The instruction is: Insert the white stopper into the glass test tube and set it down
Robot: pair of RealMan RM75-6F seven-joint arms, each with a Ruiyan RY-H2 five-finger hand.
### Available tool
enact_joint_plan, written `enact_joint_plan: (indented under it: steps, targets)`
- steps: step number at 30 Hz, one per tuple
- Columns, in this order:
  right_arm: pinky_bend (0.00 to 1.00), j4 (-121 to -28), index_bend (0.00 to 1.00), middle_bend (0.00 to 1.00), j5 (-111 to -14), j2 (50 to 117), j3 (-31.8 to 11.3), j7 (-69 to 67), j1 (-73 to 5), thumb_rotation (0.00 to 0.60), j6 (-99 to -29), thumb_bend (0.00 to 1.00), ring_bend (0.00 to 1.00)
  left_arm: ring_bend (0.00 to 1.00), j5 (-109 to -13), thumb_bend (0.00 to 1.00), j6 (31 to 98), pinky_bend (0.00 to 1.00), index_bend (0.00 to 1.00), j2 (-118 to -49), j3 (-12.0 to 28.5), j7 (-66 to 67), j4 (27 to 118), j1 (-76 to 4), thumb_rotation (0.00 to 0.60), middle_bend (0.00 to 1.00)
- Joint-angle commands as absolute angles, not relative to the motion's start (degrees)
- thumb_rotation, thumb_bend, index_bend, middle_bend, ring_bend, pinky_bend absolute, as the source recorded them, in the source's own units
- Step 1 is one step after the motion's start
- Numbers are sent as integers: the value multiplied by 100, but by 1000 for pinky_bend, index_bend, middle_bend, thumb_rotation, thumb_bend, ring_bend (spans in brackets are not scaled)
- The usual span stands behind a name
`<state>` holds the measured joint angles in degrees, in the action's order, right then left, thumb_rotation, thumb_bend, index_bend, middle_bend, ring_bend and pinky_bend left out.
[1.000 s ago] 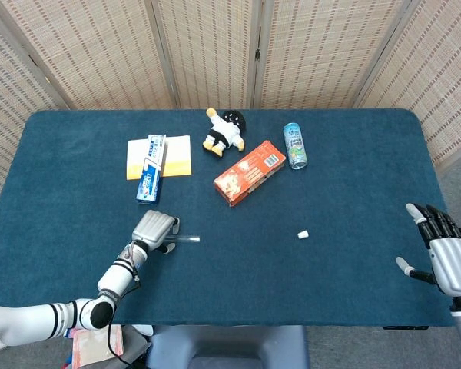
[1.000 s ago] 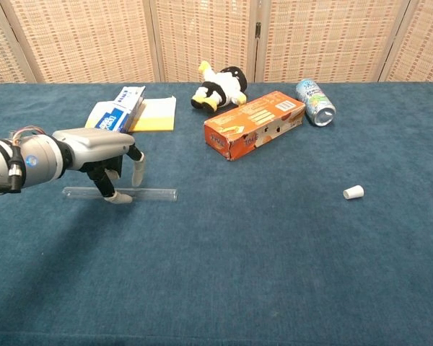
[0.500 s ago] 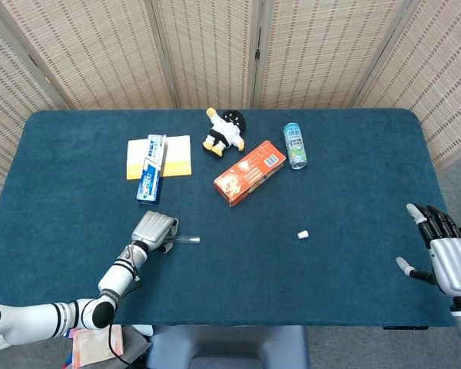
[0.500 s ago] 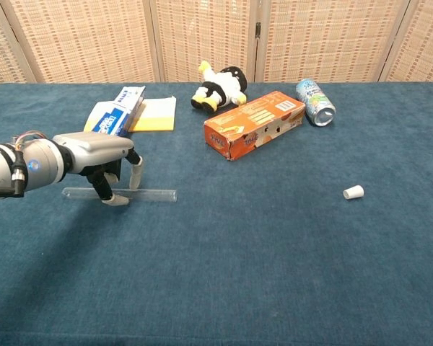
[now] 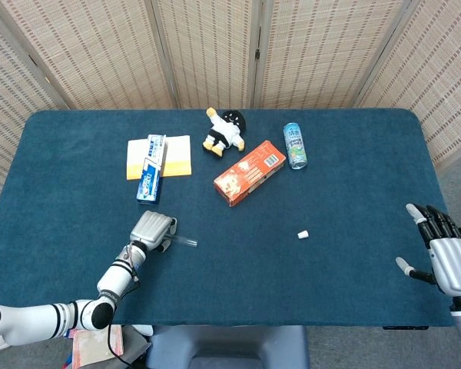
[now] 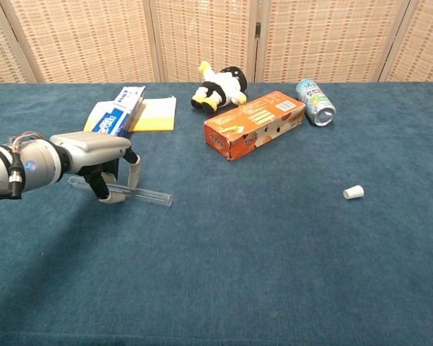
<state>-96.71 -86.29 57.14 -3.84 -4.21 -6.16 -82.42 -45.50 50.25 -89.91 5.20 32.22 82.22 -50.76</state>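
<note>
My left hand (image 6: 94, 155) is down over the tube (image 6: 141, 194), fingers curled around its middle and gripping it, so the tube slants with its free end poking out to my right over the table (image 6: 224, 252). The stopper (image 6: 353, 192) lies on its side well off to the right, nowhere near either hand. My right hand (image 5: 446, 254) hangs over the table's right edge, fingers spread and holding nothing.
</note>
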Motion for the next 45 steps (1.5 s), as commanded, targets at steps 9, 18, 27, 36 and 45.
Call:
enact_joint_plan:
  steps: [9, 18, 27, 36, 45]
  targets:
    - [107, -9798, 0, 127, -8622, 5613, -414, -271, -632, 600, -8255, 204, 47, 1000, -5266, 365, 5442, 1000, 566, -8516, 584, 2384, 8709, -4622, 600, 1000]
    - [443, -10085, 61, 418, -8546, 5679, -518, 352, -882, 600, -7985, 263, 392, 1000, -5733, 365, 5925, 1000, 568, -7841, 561, 2010, 9510, -4187, 600, 1000]
    - [928, -10631, 274, 958, -7672, 5531, -573, 912, -1633, 600, -6416, 577, 948, 1000, -6201, 364, 6243, 1000, 567, -7462, 473, 1896, 10140, -3896, 600, 1000]
    - [1000, -10264, 311, 1000, -6748, 6059, -637, 1328, -2343, 600, -5336, 852, 1000, 1000, -6305, 365, 6279, 1000, 568, -7371, 488, 1941, 10297, -3803, 600, 1000]
    - [1000, -9690, 312, 1000, -6074, 6727, -595, 1475, -2896, 600, -4600, 891, 1000, 1000, -6357, 364, 6255, 1000, 568, -7373, 472, 2006, 10359, -3745, 600, 1000]
